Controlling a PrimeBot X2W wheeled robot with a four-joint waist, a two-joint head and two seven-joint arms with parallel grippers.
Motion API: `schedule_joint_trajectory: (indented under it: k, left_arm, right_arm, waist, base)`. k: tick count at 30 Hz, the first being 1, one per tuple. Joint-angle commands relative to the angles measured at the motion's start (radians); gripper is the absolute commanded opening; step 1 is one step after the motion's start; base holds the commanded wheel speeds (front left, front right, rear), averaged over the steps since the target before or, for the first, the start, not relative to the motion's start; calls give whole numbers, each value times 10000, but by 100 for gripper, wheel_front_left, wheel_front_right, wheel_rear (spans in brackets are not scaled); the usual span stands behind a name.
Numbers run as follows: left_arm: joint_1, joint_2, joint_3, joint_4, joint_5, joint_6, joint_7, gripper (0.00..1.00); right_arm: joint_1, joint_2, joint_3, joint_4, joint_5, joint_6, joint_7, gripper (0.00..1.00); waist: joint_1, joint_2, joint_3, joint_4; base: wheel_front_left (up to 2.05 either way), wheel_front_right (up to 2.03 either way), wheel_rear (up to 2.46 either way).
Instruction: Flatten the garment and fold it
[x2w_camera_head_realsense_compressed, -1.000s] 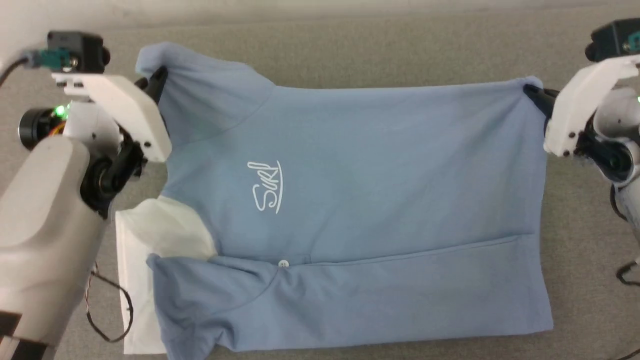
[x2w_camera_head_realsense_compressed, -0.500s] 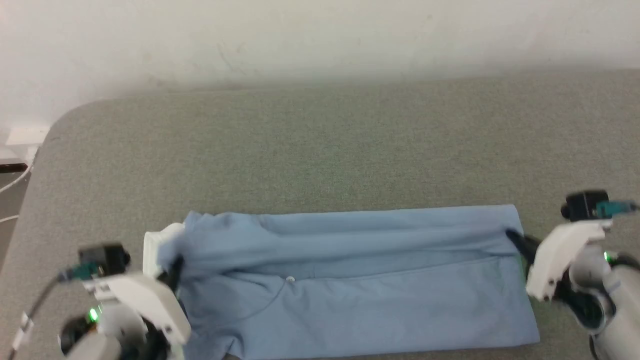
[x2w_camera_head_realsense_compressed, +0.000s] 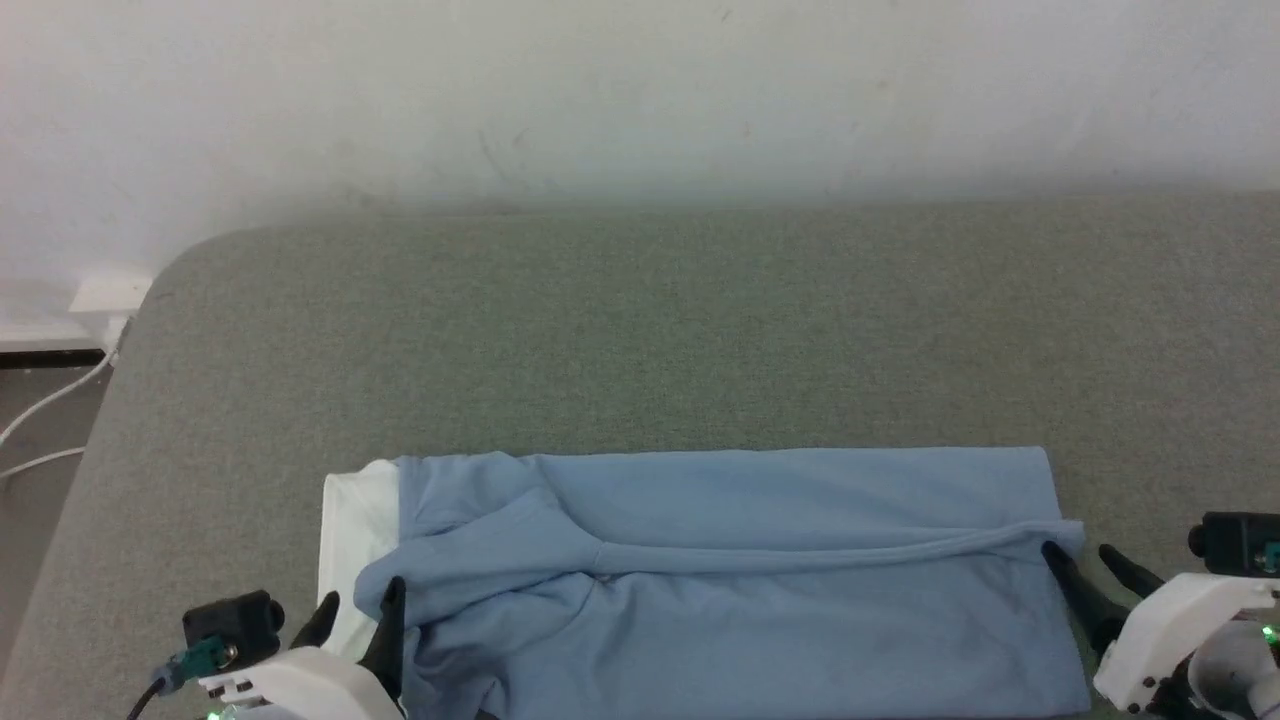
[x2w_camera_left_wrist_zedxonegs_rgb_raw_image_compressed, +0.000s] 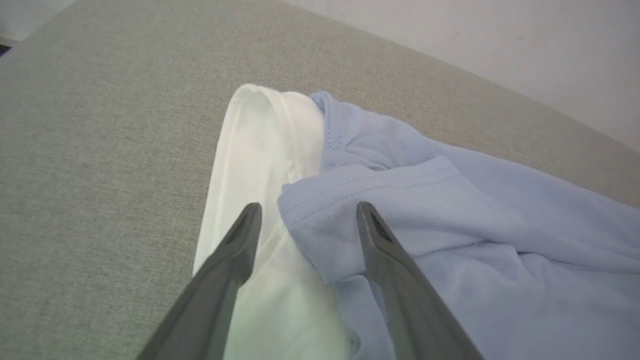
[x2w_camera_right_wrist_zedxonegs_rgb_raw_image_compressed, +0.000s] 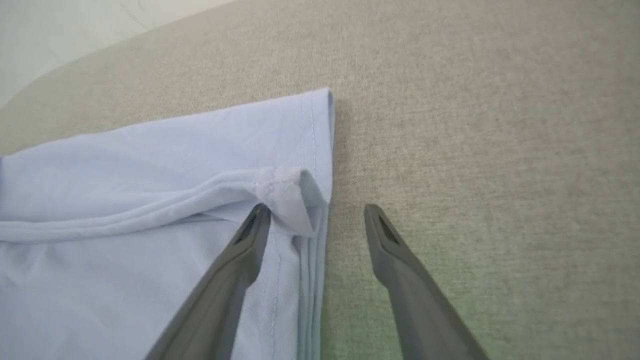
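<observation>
The garment (x2w_camera_head_realsense_compressed: 720, 590), light blue with a white section (x2w_camera_head_realsense_compressed: 355, 520) at its left end, lies folded into a long band near the front of the grey table (x2w_camera_head_realsense_compressed: 640, 330). My left gripper (x2w_camera_head_realsense_compressed: 362, 595) stands open at the left end. In the left wrist view its fingers (x2w_camera_left_wrist_zedxonegs_rgb_raw_image_compressed: 307, 215) straddle a loose blue sleeve fold (x2w_camera_left_wrist_zedxonegs_rgb_raw_image_compressed: 350, 200) beside the white fabric (x2w_camera_left_wrist_zedxonegs_rgb_raw_image_compressed: 255, 150). My right gripper (x2w_camera_head_realsense_compressed: 1077, 550) is open at the right end. One of its fingers (x2w_camera_right_wrist_zedxonegs_rgb_raw_image_compressed: 250, 240) rests against the bunched hem corner (x2w_camera_right_wrist_zedxonegs_rgb_raw_image_compressed: 285, 192); the other is over bare table. Neither holds cloth.
The grey fabric-covered table runs back to a white wall (x2w_camera_head_realsense_compressed: 640, 90). Its rounded left corner (x2w_camera_head_realsense_compressed: 160, 280) has white cables (x2w_camera_head_realsense_compressed: 50, 410) hanging beyond it. The garment's right edge (x2w_camera_right_wrist_zedxonegs_rgb_raw_image_compressed: 327, 130) has a loose hem corner curled up.
Both grippers were shut on the garment's far corners, carried them toward the near edge and have now opened and let go. The shirt is doubled over. The head camera has tilted up.
</observation>
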Motion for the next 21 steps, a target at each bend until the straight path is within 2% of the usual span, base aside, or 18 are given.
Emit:
schedule_joint_trajectory:
  k: [1, 6, 11, 14, 18, 21]
  left_arm:
    - [122, -87, 72, 2, 209, 86, -421, 100]
    - [72, -221, 209, -212, 989, 226, -1654, 100]
    - [-283, -520, 442, -631, 2152, 324, -2014, 100]
    - [-409, -822, 771, -1214, 3022, 329, -2036, 100]
    - [-230, -1284, 1093, -1628, 3769, 113, -2040, 100]
    - [-141, -1452, 1182, -1715, 4053, 4, -2041, 100]
  right_arm:
    - [373, -112, -334, -520, -142, -19, -62, 100]
    - [1178, -273, -1836, -2051, -641, -19, 715, 100]
    - [1153, -225, -3081, -2741, -1015, -19, 2201, 100]
    - [929, -173, -3365, -2595, -1195, -19, 3229, 100]
    - [750, 56, -3252, -2118, -1280, -19, 4510, 100]
    - [739, 213, -3210, -1880, -1243, -19, 4971, 100]
  waist:
    - [1, 0, -165, 48]
    - [1, 0, -297, 154]
    - [1, 0, -190, 548]
    - [1, 0, -59, 892]
    - [1, 0, 82, 1316]
    - [1, 0, 126, 1478]
  base:
    - [0, 0, 0]
    - [0, 0, 0]
    - [0, 0, 0]
    - [0, 0, 0]
    - [0, 0, 0]
    - [0, 0, 0]
